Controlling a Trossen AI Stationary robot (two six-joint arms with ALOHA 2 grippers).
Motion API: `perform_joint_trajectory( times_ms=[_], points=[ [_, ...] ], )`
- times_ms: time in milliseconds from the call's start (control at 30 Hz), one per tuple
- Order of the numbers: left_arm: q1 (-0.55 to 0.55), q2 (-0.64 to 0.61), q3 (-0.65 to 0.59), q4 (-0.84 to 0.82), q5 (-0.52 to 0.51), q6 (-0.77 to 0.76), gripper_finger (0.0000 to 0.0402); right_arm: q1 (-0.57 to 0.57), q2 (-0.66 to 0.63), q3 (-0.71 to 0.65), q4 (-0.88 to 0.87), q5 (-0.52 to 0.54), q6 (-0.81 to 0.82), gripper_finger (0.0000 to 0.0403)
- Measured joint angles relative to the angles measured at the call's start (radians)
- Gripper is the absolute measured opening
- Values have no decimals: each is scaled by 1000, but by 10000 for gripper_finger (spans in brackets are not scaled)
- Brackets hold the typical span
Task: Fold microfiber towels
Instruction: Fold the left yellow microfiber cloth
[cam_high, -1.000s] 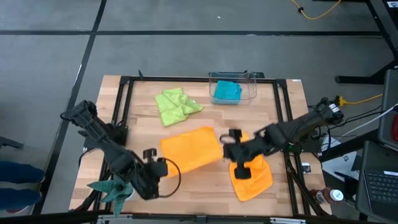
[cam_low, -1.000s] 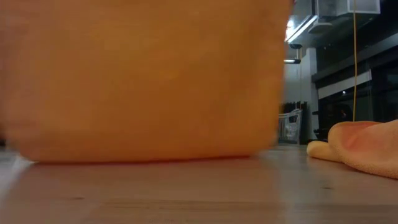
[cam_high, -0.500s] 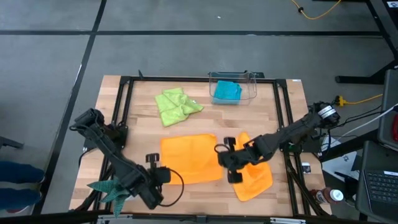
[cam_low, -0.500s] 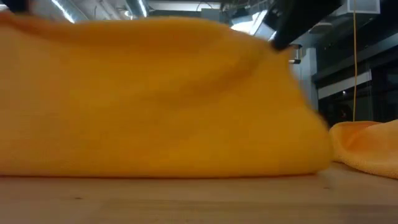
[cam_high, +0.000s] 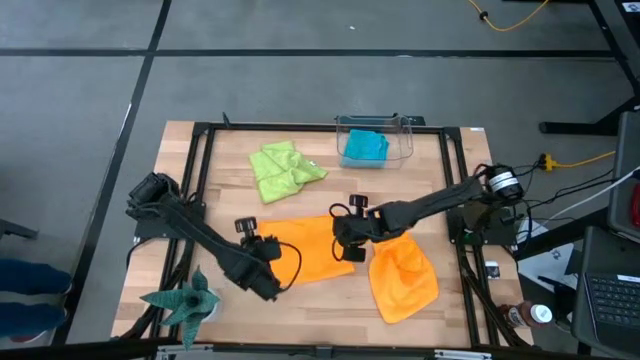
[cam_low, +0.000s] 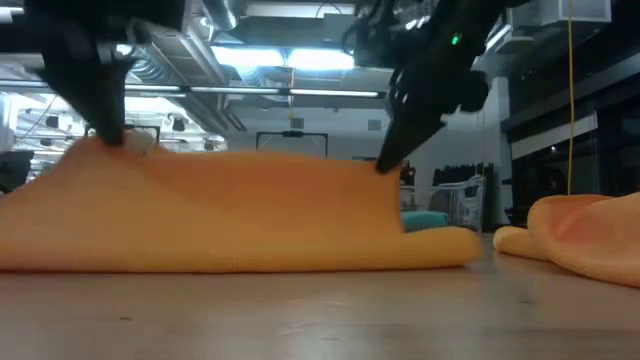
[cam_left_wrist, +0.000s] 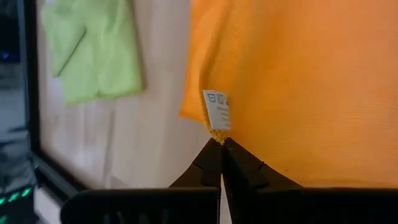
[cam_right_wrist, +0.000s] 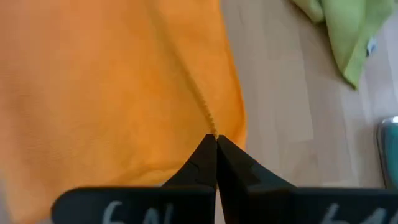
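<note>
While both arms reach in over the wooden table (cam_high: 455, 190), the big orange towel (cam_high: 305, 250) lies mid-table, stretched between them. The left gripper (cam_left_wrist: 221, 142) is pinched tight on one corner, right by its white tag (cam_left_wrist: 217, 111), and the right gripper (cam_right_wrist: 215, 137) is clamped on another corner. A crumpled second orange towel (cam_high: 403, 280) sits just beside it, the green towel (cam_high: 283, 170) lies farther back, and the blue towel (cam_high: 363, 146) is in a clear bin (cam_high: 406, 124).
</note>
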Motion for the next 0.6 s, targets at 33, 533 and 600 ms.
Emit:
perform_joint_trajectory(
  times_ms=[33, 533, 600],
  points=[
    [12, 0, -25, 17, 1, -11, 0, -8, 10, 0, -1, 1, 1, 11],
    [103, 0, -102, 77, -4, 93, 92, -56, 33, 0, 12, -3, -3, 160],
    [108, 0, -100, 66, -4, 93, 103, -55, 33, 0, 10, -3, -3, 170]
  ],
)
